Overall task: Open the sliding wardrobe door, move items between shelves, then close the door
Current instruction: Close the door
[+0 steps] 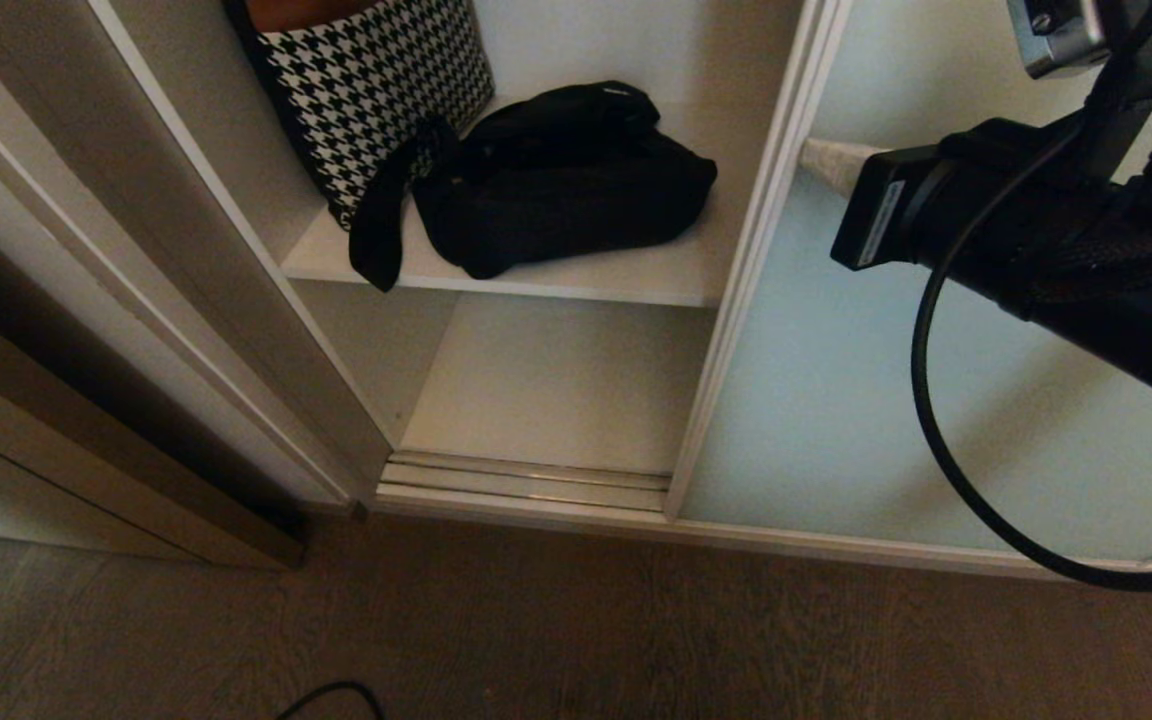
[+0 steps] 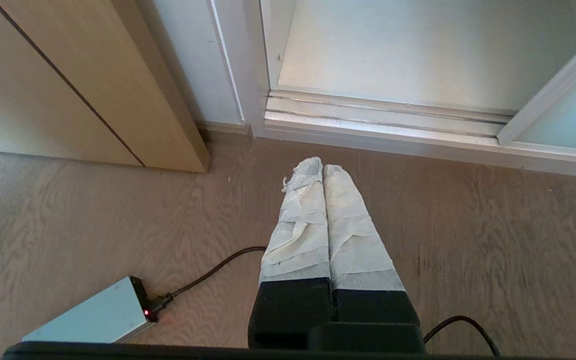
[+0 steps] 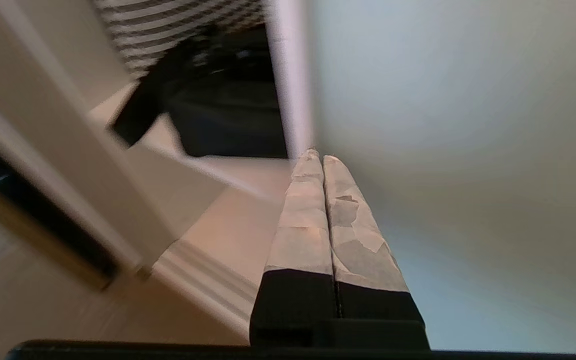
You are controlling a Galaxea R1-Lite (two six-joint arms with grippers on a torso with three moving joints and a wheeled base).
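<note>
Both tools are pressed together, empty. The right tool (image 1: 821, 160) is laid against the sliding wardrobe door (image 1: 836, 400), seemingly to push it; the black bag (image 1: 561, 185) rests on the shelf (image 1: 576, 275).

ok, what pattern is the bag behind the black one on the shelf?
Black-and-white houndstooth bag, standing behind the black bag; clearest in the head view.

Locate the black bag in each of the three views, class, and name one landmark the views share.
Head view: black bag upper middle, on the shelf.
Left wrist view: not in it.
Right wrist view: upper middle, beside the sliding door's frame.
Shared landmark: the bottom door track, in all three.
</note>
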